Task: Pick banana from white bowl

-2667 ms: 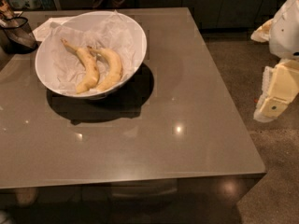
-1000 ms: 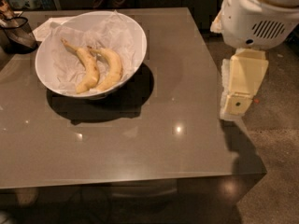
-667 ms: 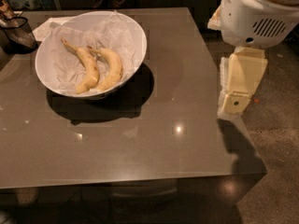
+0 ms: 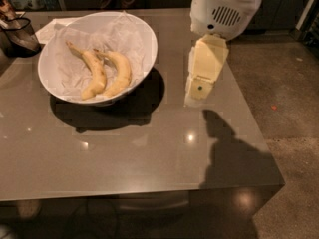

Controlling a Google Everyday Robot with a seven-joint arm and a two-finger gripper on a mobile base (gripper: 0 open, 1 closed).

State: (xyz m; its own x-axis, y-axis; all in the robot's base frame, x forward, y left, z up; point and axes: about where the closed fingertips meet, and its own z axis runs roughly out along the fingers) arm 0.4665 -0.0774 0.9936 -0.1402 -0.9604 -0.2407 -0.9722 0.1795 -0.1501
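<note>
The banana (image 4: pixel 118 72) is lying in the white bowl (image 4: pixel 148 43), beside a thinner banana (image 4: pixel 93 74). The gripper (image 4: pixel 197 94) is hanging beside the bowl; it is not clenched. The banana is looking soft and light, so its fat middle is needing a gentle hold.

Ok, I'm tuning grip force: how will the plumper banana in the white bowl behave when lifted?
The banana looks plump and curved, so probably stiff but easily bruised. It lies close beside the slimmer banana on crumpled paper in the white bowl, so lifting may disturb both. The gripper hangs over the table, beside the bowl.
</note>
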